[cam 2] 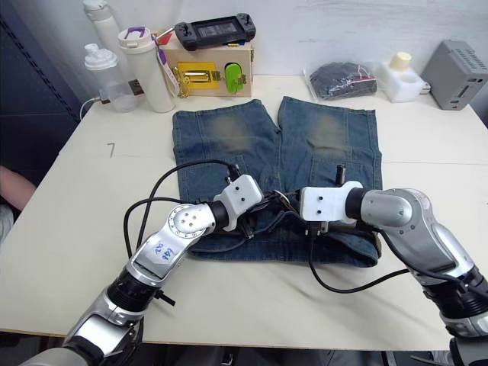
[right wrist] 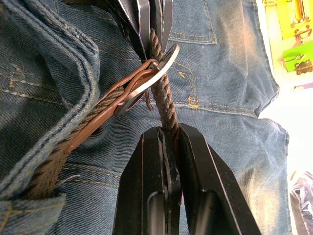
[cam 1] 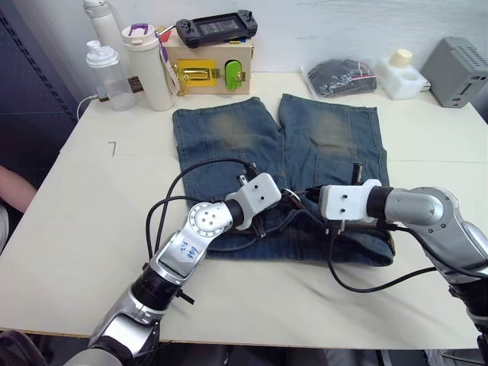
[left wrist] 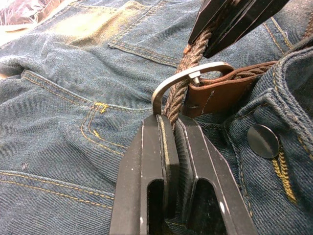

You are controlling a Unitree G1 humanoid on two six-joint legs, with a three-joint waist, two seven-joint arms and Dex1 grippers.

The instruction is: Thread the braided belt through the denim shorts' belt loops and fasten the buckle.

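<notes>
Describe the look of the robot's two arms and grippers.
Both arms are silver metal with black joint sections. The left arm has a round hub with small holes and blue handwriting on its forearm. White wrist blocks carry black looping cables. The left gripper and right gripper each have two flat black fingers with ridged inner faces.

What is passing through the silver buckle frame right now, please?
The braided belt strap runs through the buckle, pinched by both hands, left and right. The denim shorts lie underneath; the strap's tip is hidden.

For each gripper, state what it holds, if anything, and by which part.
Both grip the braided belt near the buckle. The left gripper pinches the woven strap at the buckle frame; the right gripper pinches the strap just past it.
</notes>
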